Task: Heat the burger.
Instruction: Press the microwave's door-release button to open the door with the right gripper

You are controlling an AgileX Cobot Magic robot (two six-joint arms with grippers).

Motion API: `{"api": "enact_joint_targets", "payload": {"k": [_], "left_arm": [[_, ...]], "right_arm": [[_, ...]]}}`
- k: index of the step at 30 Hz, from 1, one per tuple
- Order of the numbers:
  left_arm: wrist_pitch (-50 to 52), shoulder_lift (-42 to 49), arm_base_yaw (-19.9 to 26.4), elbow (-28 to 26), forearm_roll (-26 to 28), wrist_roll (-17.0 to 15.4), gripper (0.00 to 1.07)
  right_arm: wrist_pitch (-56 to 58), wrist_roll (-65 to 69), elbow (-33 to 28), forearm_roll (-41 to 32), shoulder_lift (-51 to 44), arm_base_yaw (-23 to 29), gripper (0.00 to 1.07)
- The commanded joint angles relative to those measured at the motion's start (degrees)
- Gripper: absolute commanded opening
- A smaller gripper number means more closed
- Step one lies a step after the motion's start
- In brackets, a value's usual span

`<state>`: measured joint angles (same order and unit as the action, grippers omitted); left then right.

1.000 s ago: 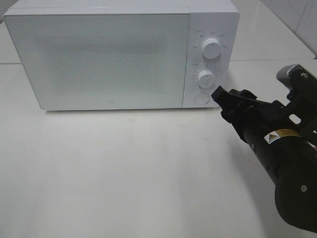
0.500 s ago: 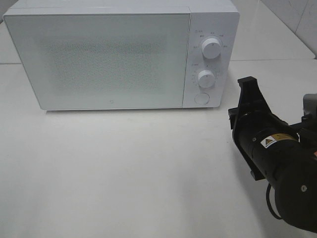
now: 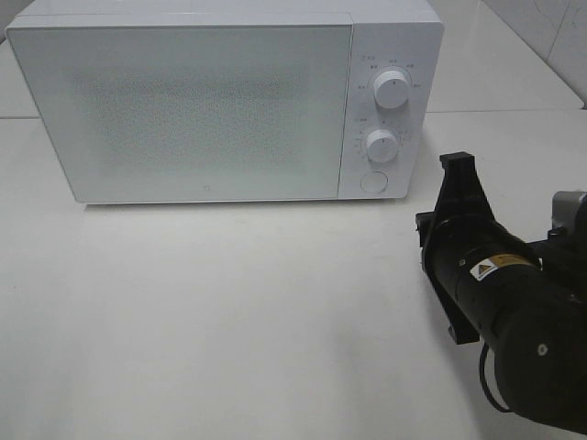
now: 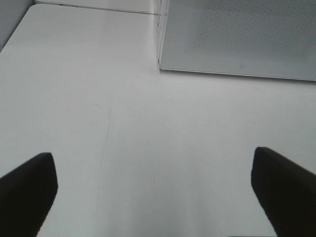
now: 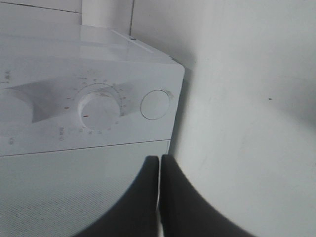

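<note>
On the desk [image 3: 229, 302]: microwave [image 3: 193, 110], door shut, inside hidden.
Burger: whereabouts could not be told.
Right claw [image 5: 159, 165]: pressed together, empty.
Left claw [image 4: 155, 173]: spread wide, only in its wrist view.

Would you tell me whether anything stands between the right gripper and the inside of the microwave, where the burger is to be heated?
Yes: the microwave door is shut across the whole front. The right gripper, shut, sits off the oven's lower right corner, near the round button but apart from it. No burger shows in any view.
</note>
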<state>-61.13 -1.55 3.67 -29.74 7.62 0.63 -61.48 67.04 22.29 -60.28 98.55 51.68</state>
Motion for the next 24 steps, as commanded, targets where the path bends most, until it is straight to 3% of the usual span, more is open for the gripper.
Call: {"api": "enact_joint_targets", "payload": {"k": [1, 6, 11, 24], "left_arm": [[-0.2, 0.1, 0.1, 0.2, 0.3, 0.1, 1.00], [-0.2, 0.1, 0.1, 0.2, 0.3, 0.1, 1.00], [-0.2, 0.1, 0.1, 0.2, 0.3, 0.1, 1.00], [-0.2, 0.1, 0.1, 0.2, 0.3, 0.1, 1.00]], "right_arm": [[-0.3, 1.9, 1.1, 1.4, 1.8, -0.1, 0.00], [-0.5, 3.1, 2.8, 1.9, 4.4, -0.2, 0.00], [-0.1, 3.5, 6.5, 8.9, 7.5, -5.3, 0.00], [5.8, 7.6, 12.9, 16.5, 12.5, -13.6, 0.00]]}}
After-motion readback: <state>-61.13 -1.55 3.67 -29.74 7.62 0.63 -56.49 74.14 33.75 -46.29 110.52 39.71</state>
